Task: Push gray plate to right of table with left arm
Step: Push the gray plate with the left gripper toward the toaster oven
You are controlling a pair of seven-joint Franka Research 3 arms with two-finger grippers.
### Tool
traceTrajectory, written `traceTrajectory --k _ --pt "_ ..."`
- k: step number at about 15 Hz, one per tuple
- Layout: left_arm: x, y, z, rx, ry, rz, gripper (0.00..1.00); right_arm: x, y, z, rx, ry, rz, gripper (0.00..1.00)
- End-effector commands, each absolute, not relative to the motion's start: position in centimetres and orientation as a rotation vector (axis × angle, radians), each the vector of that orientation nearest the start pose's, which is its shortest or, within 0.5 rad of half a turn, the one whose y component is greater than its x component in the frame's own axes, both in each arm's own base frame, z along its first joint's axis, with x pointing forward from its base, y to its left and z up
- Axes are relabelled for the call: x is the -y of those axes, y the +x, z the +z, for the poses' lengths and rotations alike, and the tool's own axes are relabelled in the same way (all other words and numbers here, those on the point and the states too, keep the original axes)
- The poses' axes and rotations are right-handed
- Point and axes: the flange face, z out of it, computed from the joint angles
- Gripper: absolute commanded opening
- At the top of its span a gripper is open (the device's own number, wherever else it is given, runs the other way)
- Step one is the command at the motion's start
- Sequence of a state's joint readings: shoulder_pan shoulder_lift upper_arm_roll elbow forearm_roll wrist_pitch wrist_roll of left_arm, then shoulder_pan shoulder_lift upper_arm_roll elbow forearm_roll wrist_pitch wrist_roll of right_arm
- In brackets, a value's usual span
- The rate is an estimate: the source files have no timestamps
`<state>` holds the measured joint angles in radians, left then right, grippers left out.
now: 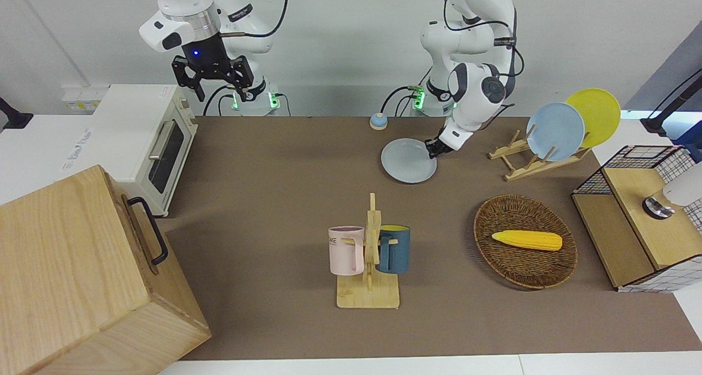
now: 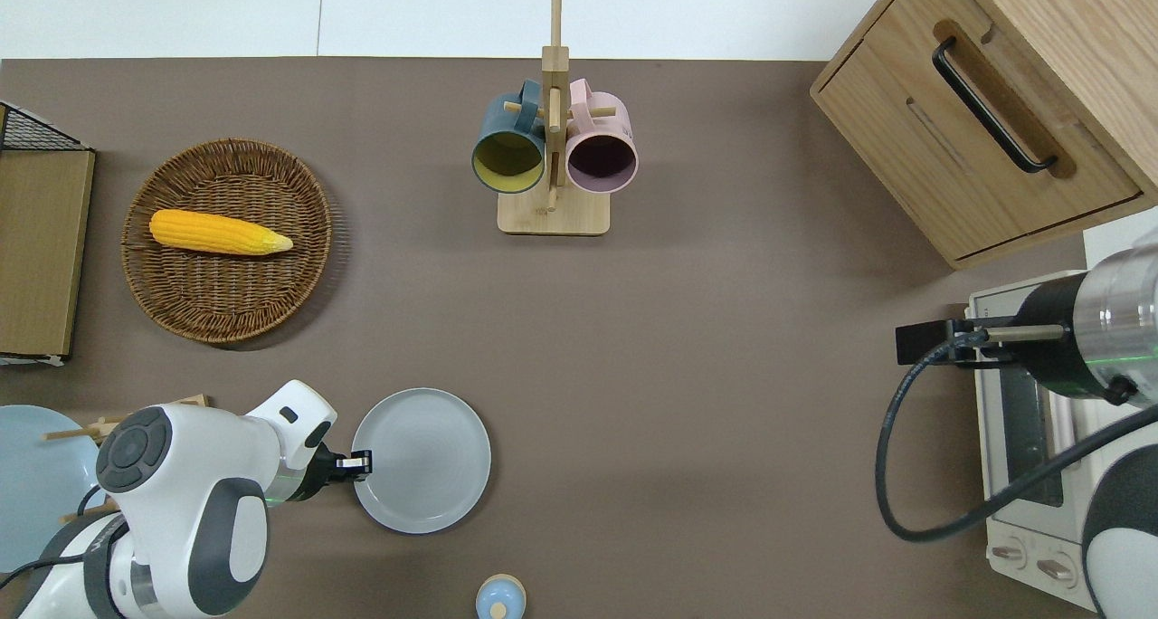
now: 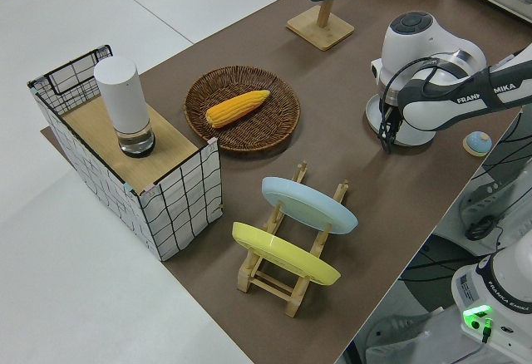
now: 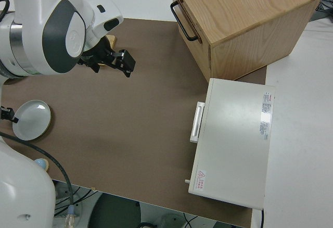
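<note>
My left gripper (image 2: 360, 464) is low at the table (image 2: 688, 347), its black fingertips right against the rim of the gray plate (image 2: 425, 461) on the side toward my left arm's end; the fingers are closed, and the plate's thin rim is held between them. The gray plate lies flat on the brown mat, near my edge of the table and somewhat toward my left arm's end of it.

Sweeping across the overhead view from my left arm's end: a wire-sided wooden box (image 2: 41, 248) at the table's edge, a sky-blue plate (image 2: 36, 474) on a wooden rack, then a wicker basket (image 2: 226, 302) with a corn cob (image 2: 217, 233) lying in it, farther from me than the gray plate. A small blue knob (image 2: 499, 598) sits close to my edge. Near the table's middle, far from me, a mug rack (image 2: 554, 203) carries a dark blue mug (image 2: 508, 144) and a pink mug (image 2: 602, 148). Toward my right arm's end stand a wooden cabinet (image 2: 986, 103) and a white toaster oven (image 2: 1022, 474). My right arm (image 1: 192, 29) is parked, its gripper (image 1: 214, 76) spread open and empty.
</note>
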<state>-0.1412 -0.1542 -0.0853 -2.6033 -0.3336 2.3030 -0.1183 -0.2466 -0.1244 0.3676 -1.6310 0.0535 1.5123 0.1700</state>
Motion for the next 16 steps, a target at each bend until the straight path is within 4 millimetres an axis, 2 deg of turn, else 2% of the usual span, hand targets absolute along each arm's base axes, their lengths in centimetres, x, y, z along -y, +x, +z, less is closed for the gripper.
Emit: traceTrajectory --k 1,6,12,16 --pt "12.0 40.1 28.8 0.286 -3.322 0.292 0.00 -7.9 49.8 65.2 -0.113 -3.122 0.014 0.996" --pt "16.2 39.6 29.2 0.332 -3.310 0.309 0.00 -7.9 49.8 65.2 -0.113 -3.122 0.014 0.996" --pt "19.7 39.4 29.7 0.371 -3.322 0.326 0.00 -7.9 49.8 65.2 -0.113 -3.122 0.014 0.996" --pt "23.0 39.1 29.6 0.430 -3.322 0.250 0.00 -7.9 49.8 65.2 -0.113 -3.122 0.014 0.996"
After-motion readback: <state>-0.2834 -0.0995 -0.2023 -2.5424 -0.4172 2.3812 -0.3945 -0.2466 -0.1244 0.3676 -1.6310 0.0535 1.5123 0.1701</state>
